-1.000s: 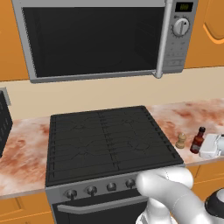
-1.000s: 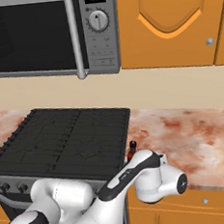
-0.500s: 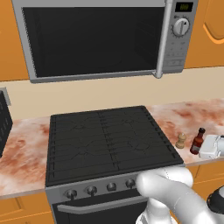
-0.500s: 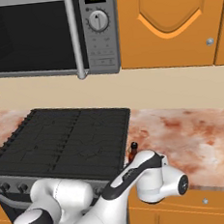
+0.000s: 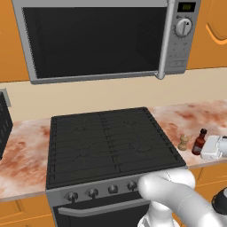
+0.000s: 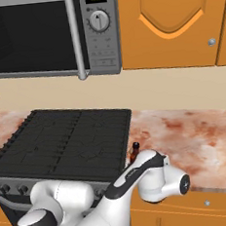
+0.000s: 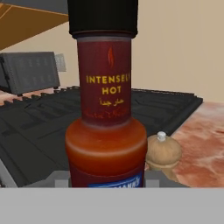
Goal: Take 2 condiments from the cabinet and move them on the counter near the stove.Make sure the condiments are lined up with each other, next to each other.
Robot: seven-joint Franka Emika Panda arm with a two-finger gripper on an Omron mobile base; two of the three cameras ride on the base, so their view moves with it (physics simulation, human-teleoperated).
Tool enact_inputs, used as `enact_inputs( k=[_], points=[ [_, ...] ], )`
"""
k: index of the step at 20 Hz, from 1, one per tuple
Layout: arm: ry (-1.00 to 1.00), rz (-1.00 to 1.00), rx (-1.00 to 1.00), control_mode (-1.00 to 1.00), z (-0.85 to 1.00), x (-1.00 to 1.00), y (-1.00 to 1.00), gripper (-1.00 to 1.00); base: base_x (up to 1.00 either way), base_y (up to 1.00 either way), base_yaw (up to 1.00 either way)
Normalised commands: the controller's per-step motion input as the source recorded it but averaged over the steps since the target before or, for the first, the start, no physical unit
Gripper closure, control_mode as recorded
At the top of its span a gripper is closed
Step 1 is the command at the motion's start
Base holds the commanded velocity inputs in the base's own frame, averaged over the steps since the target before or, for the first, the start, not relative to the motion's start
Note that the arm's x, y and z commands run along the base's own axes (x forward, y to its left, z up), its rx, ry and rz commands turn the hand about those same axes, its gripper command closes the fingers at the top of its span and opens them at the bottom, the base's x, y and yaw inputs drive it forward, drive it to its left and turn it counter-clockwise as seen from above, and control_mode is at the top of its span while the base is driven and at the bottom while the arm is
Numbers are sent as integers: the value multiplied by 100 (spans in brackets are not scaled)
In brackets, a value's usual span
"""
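The dark-red sauce bottle (image 7: 105,113) with a black cap stands upright on the mottled counter (image 5: 26,155), just right of the stove (image 5: 106,142). The tan pepper mill (image 5: 182,142) stands close beside it, on the stove side. My gripper (image 5: 204,149) reaches in from the right and is shut on the sauce bottle low down. In the hand view its tips flank the bottle's base, and the pepper mill (image 7: 162,151) shows just behind. From the right base view my arm covers all but the top of the sauce bottle (image 6: 135,151). The cabinet is in view.
A steel microwave (image 5: 97,40) hangs over the stove. Orange door cupboards (image 6: 174,21) sit above the counter's right stretch (image 6: 201,140). A dark boxy appliance (image 5: 2,126) stands at the counter's far left.
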Motion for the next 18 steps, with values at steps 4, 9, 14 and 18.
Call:
enact_inputs(
  k=[4, 9, 14, 18],
  points=[
    [0, 0, 0, -100, 0, 13, -1, 100, 0, 0, 0],
    [0, 0, 0, -100, -2, 10, -1, 100, 0, 0, 0],
    [0, 0, 0, -100, -7, 8, 0, 100, 0, 0, 0],
    [0, 0, 0, -100, -9, 4, -1, 100, 0, 0, 0]
  ],
)
